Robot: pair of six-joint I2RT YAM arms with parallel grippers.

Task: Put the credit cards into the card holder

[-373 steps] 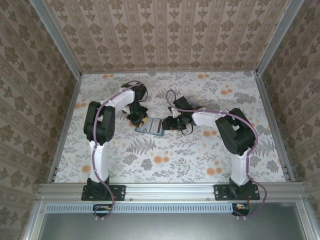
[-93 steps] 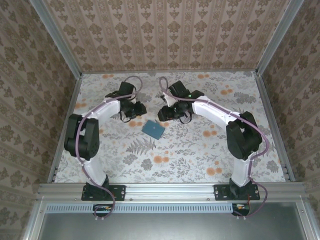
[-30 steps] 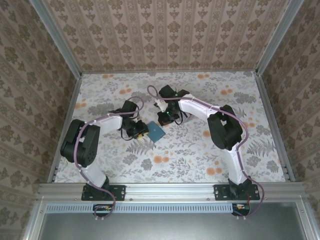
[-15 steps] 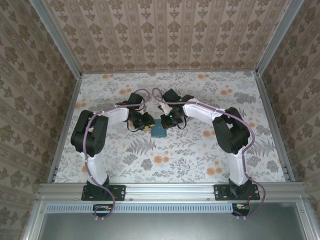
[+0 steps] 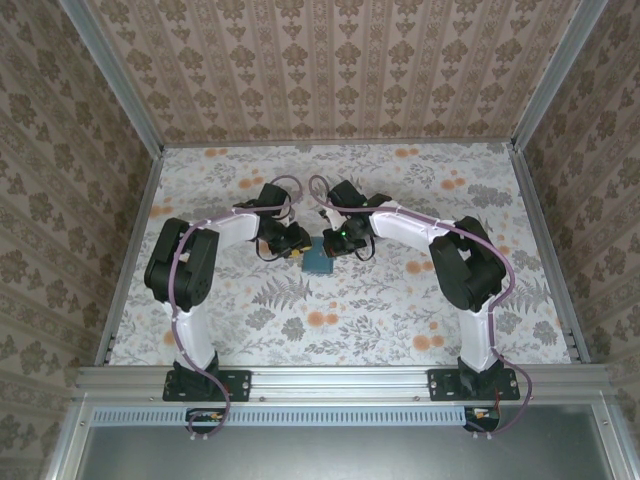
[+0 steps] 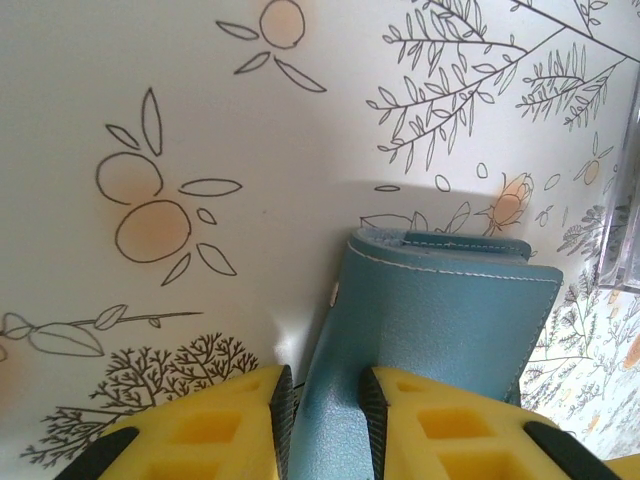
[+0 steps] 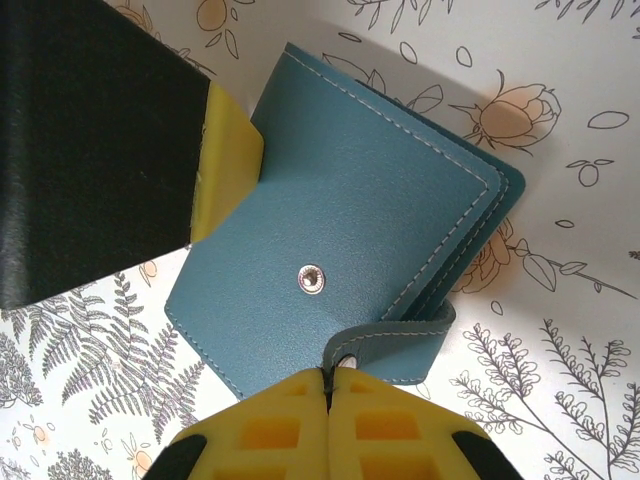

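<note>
The card holder is a teal-blue wallet lying folded on the flowered table between both arms. My left gripper is at its left edge; in the left wrist view the yellow pads of that gripper are on either side of that edge. My right gripper is at its far right side. In the right wrist view the gripper is shut on the wallet's strap, which curls up off the cover beside the snap stud. The credit cards are out of view.
The left gripper's yellow finger and black body touch the card holder's upper left edge in the right wrist view. A clear plastic edge stands at the right of the left wrist view. Walls enclose the table.
Over the last second both grippers shifted slightly right with the card holder. In the last half second almost nothing moved.
</note>
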